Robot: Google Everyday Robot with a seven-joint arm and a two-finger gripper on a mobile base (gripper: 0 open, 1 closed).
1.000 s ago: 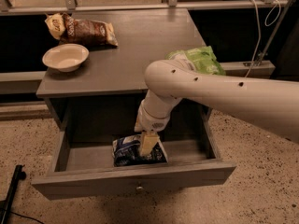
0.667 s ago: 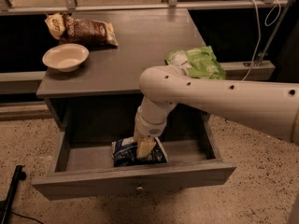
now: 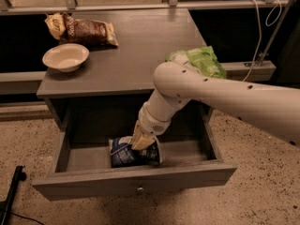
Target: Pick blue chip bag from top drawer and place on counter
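The top drawer [image 3: 93, 184] is pulled open below the counter [image 3: 140, 46]. The blue chip bag [image 3: 124, 157], dark navy with white markings, lies on the drawer floor near the front middle. My gripper [image 3: 140, 143] reaches down into the drawer from the white arm and sits on the bag's upper middle, touching it. The arm hides the back right of the drawer.
On the counter lie a brown bag [image 3: 82, 29] at the back left, a white bowl [image 3: 65, 56] in front of it, and a green bag [image 3: 199, 60] at the right edge, partly behind my arm. Cables [image 3: 260, 27] hang at the far right. A dark stand [image 3: 11, 191] is on the floor at the left.
My arm has swung a little to the left and the gripper has closed on the blue chip bag. The bag has shifted slightly to the left in the drawer.
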